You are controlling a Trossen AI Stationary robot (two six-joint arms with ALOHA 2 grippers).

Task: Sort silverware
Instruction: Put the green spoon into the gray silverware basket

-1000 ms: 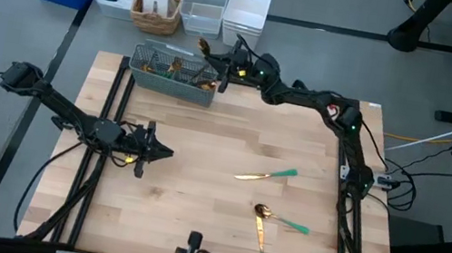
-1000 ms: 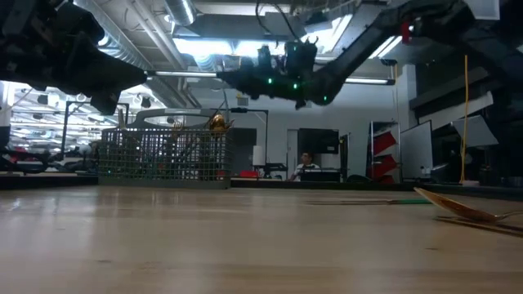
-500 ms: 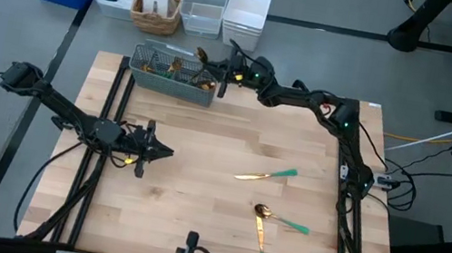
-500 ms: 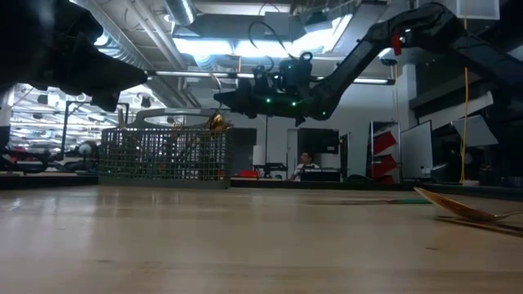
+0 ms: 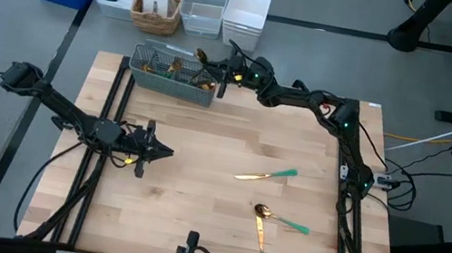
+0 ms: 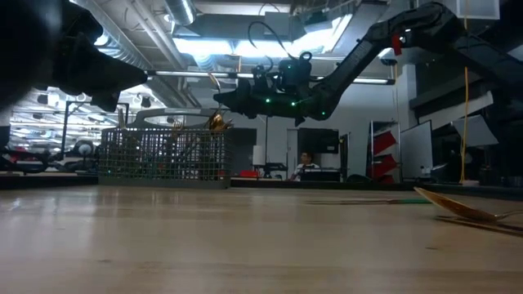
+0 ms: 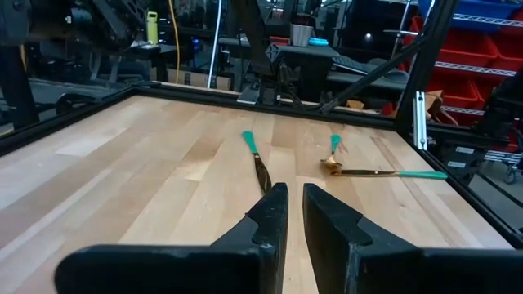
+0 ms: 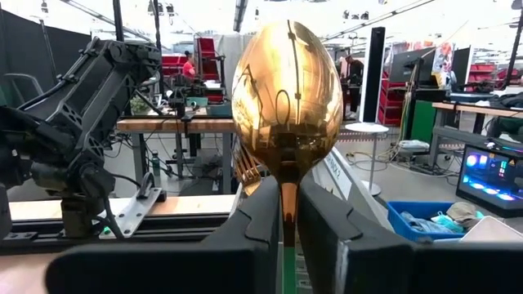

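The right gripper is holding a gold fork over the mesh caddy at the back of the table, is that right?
Not quite: it is a spoon, not a fork. The right wrist view shows its gold bowl standing up between the right gripper fingers. The rest holds: it is over the mesh caddy.

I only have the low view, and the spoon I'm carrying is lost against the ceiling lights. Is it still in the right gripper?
Observer: Yes. The right wrist view shows the spoon bowl-up, its neck between the right gripper fingers.
Operator: Am I over the basket?
Observer: From above, the right gripper is at the right end of the grey mesh basket.
Operator: What's left on the table?
Observer: Three pieces: one mid-table, a spoon and another nearer the front.
Operator: The left arm?
Observer: The left gripper waits over bare wood, holding nothing.
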